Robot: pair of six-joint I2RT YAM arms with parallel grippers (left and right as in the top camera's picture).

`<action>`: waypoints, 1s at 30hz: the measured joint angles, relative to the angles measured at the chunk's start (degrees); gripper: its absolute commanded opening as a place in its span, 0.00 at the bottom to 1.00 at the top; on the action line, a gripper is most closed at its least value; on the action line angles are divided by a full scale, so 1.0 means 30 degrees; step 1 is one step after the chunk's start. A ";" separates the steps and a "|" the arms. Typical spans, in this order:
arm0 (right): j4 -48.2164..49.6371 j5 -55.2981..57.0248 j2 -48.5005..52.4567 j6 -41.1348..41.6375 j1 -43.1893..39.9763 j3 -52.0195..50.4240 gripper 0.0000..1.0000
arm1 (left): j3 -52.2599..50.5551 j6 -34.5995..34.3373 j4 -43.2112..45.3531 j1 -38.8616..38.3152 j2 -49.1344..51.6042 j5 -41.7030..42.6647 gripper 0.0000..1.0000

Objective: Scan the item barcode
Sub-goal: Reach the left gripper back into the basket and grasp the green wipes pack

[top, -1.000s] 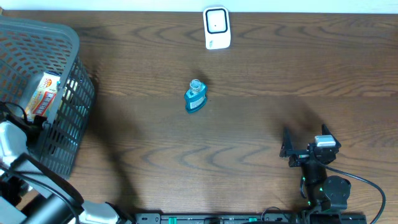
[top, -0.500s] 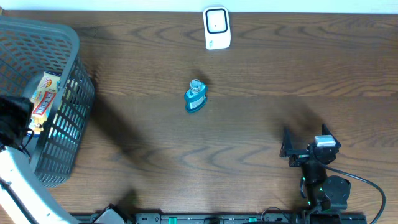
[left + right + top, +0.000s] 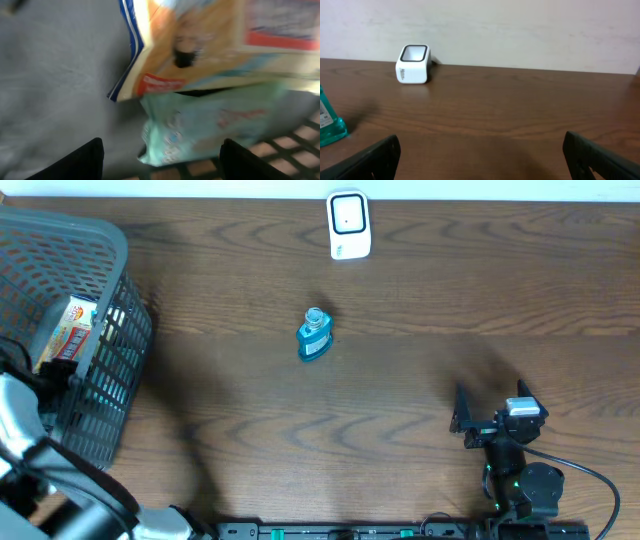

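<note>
i saw the overhead evenly lit and sharp, soft shadows on the table (image 3: 400, 380); my left wrist view was blurred throughout.

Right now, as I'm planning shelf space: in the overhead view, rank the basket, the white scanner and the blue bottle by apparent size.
1. Grey basket: largest by far, though cropped by the frame.
2. White scanner.
3. Blue bottle: only slightly smaller than the scanner; those two are close.
</note>
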 measured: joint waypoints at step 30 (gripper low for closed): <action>-0.0007 0.0058 0.0000 0.0000 0.0197 0.0000 0.99 | 0.0415 0.3497 0.1224 0.0423 0.4379 0.7344 0.07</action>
